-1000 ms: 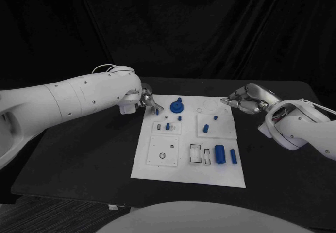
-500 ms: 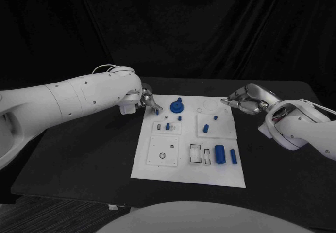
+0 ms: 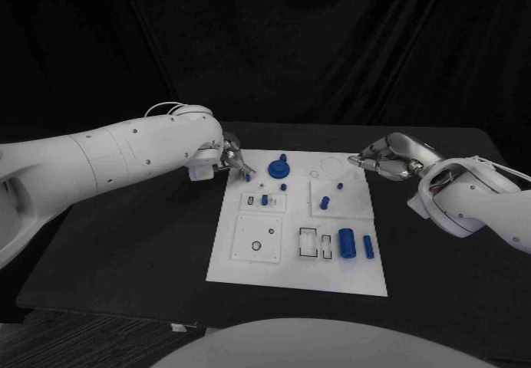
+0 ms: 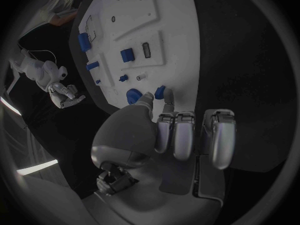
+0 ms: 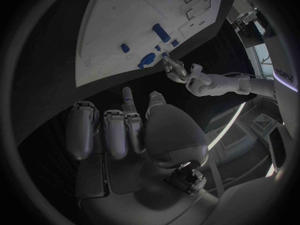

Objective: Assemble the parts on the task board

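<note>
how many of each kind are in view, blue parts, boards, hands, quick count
blue parts: 9
white task board: 1
silver hands: 2, left hand and right hand
total: 12

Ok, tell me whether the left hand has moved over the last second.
No. The left hand holds the same spot at the task board's far left corner, fingertips at a small blue part.

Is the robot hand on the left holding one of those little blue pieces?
Not yet. The left robot hand hovers with its fingertips just over a small blue part, at the far left corner of the task board.
</note>
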